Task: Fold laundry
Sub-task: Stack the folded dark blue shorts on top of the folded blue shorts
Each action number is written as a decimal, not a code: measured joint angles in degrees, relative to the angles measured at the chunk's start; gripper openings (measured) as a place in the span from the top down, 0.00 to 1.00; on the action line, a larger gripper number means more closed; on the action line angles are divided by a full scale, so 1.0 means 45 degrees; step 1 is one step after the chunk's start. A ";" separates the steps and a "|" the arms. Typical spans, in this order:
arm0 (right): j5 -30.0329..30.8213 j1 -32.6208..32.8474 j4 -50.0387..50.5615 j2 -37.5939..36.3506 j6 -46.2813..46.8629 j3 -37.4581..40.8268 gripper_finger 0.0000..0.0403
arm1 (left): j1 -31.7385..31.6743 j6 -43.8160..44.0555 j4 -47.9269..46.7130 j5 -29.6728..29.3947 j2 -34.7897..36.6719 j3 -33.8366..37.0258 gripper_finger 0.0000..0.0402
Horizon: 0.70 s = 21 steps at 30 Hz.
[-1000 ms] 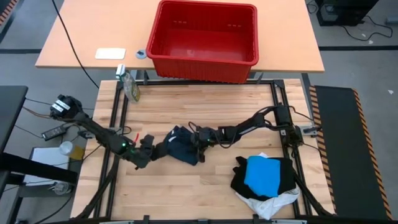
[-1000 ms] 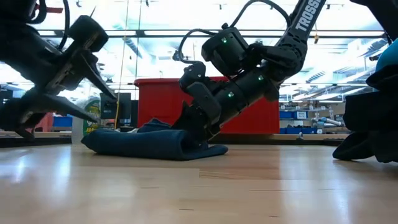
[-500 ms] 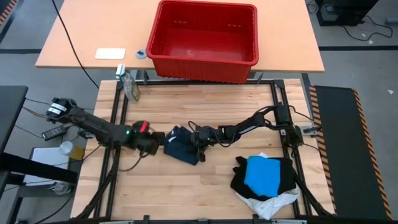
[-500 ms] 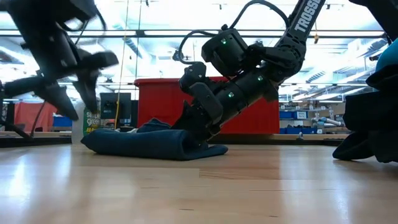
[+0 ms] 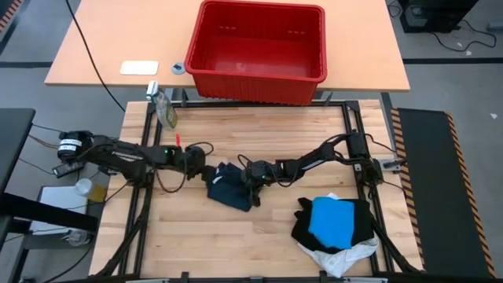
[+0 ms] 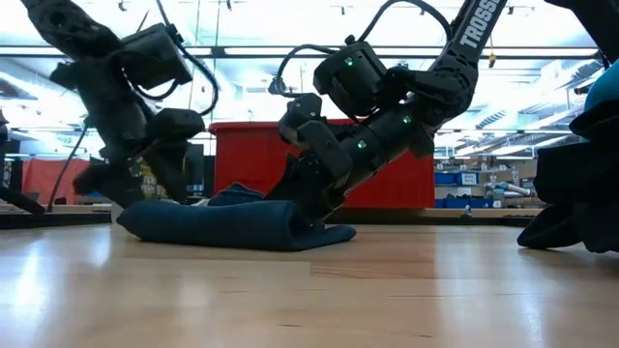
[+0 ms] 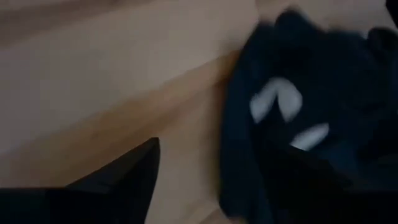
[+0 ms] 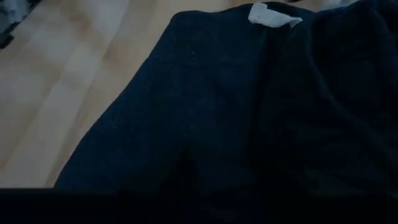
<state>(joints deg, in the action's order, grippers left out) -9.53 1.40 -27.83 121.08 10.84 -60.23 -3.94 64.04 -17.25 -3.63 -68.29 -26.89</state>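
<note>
Change since a second ago: my left arm was slanting in from the table's 9 o'clock side toward 4 o'clock and now lies flat across it, pointing toward 3 o'clock, bringing my left claw point(image 5: 203, 168) down to the edge of the dark navy garment point(image 5: 229, 185).
Left claw: fingers point(image 7: 124, 171) spread apart, one on bare wood beside the cloth, the other over the cloth's edge; grasping nothing that I can see.
Right claw: my right claw point(image 5: 251, 178) is pressed down on the navy garment's 3 o'clock side; its fingers are buried in the fabric, so I cannot tell whether they are clenched.
Navy garment: bunched in a low folded heap at the middle of the wooden table point(image 5: 236, 236), between my two claws; a small white label point(image 8: 273, 15) shows near its edge.
Other laundry: stacked at the table's 4 o'clock corner, well apart from me: a bright blue garment point(image 5: 338, 220) on top of a black garment point(image 5: 363, 229), with a white garment point(image 5: 339, 258) peeking out underneath.
Red basket point(image 5: 259, 49): on a separate table at 12 o'clock.
</note>
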 joint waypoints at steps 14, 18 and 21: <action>-0.0157 -0.0199 0.0148 0.0000 -0.3649 0.0000 0.54 | -0.1078 -0.3181 0.2986 0.2122 -0.1645 0.0024 0.20; -0.0500 -0.0502 0.0398 -0.0005 -0.3783 0.0000 0.54 | -0.1011 -0.4053 0.4794 0.2721 -0.2275 0.0009 0.20; -0.1021 -0.0687 0.0437 -0.0005 -0.3733 0.0000 0.54 | -0.1001 -0.4701 0.6163 0.3875 -0.2684 -0.0001 0.20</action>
<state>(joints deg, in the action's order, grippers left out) -14.13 -1.69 -25.87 121.05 -5.96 -60.23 -8.45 42.88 10.49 13.81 -80.37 -26.90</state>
